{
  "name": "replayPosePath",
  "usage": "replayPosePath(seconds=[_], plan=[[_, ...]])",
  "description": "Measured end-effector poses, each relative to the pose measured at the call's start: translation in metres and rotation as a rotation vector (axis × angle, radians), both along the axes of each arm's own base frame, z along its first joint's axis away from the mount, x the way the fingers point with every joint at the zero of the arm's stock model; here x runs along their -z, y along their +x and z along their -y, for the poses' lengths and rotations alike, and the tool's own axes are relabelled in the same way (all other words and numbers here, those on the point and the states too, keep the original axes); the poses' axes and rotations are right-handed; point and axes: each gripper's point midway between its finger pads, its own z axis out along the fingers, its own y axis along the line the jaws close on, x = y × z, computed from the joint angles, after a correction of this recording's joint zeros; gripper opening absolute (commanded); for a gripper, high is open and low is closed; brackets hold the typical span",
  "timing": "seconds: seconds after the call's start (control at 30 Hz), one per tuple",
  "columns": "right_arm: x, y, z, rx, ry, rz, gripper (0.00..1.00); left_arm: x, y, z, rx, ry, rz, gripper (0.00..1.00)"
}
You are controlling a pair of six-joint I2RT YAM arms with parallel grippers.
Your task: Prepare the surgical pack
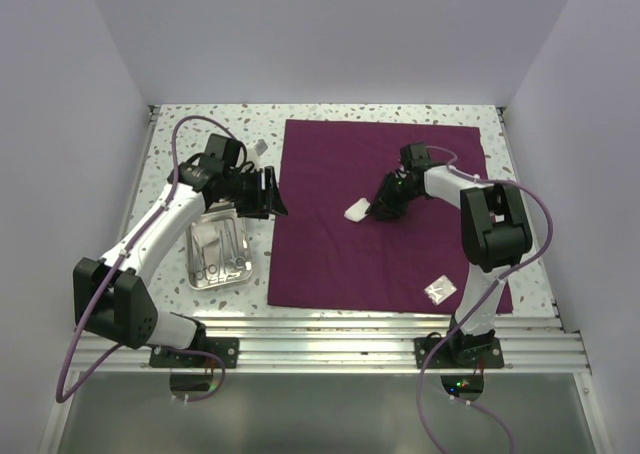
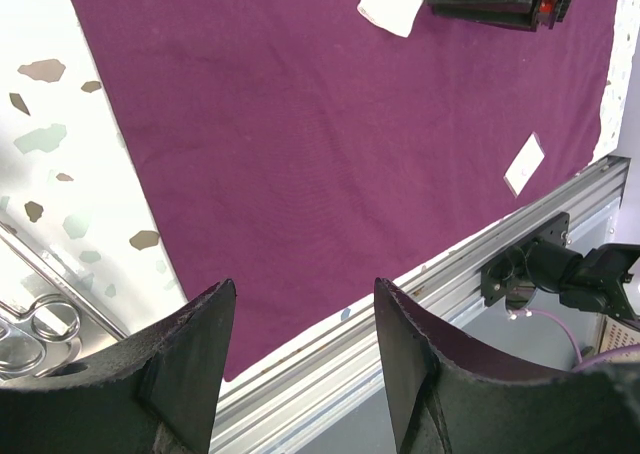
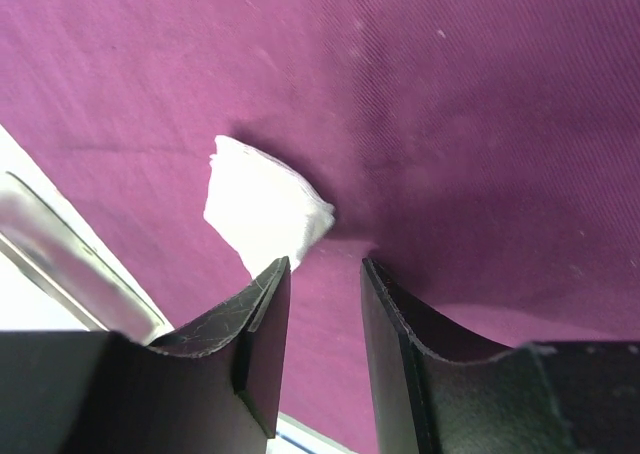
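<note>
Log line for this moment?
maroon cloth spread | gauze square on cloth, ungripped | right hand open | left hand open | steel tray left of cloth

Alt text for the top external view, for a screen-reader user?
A maroon cloth lies flat on the table; the right gripper is open at its centre, beside a white gauze square. The left gripper is open at the cloth's left edge, near a steel tray of instruments. A white packet lies near the cloth's near-right corner.

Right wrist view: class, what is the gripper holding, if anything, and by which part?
Nothing. The right gripper is open over the cloth; the gauze lies beside one fingertip, ungripped.
</note>
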Motion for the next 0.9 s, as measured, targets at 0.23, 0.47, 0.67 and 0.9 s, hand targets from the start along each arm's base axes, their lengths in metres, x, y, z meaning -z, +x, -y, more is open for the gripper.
replayPosePath(seconds=[0.23, 0.47, 0.67, 0.9], plan=[[-0.001, 0.016, -0.008, -0.005, 0.031, 0.026, 0.38, 0.000, 0.000, 0.000, 0.000, 0.000, 0.000, 0.62], [0.001, 0.021, -0.011, 0.012, 0.051, 0.016, 0.38, 0.000, 0.000, 0.000, 0.000, 0.000, 0.000, 0.62], [0.002, 0.021, -0.012, 0.021, 0.053, 0.011, 0.38, 0.000, 0.000, 0.000, 0.000, -0.001, -0.001, 0.62], [0.004, 0.021, -0.013, 0.059, 0.091, 0.005, 0.29, 0.000, 0.000, 0.000, 0.000, -0.001, 0.000, 0.61]])
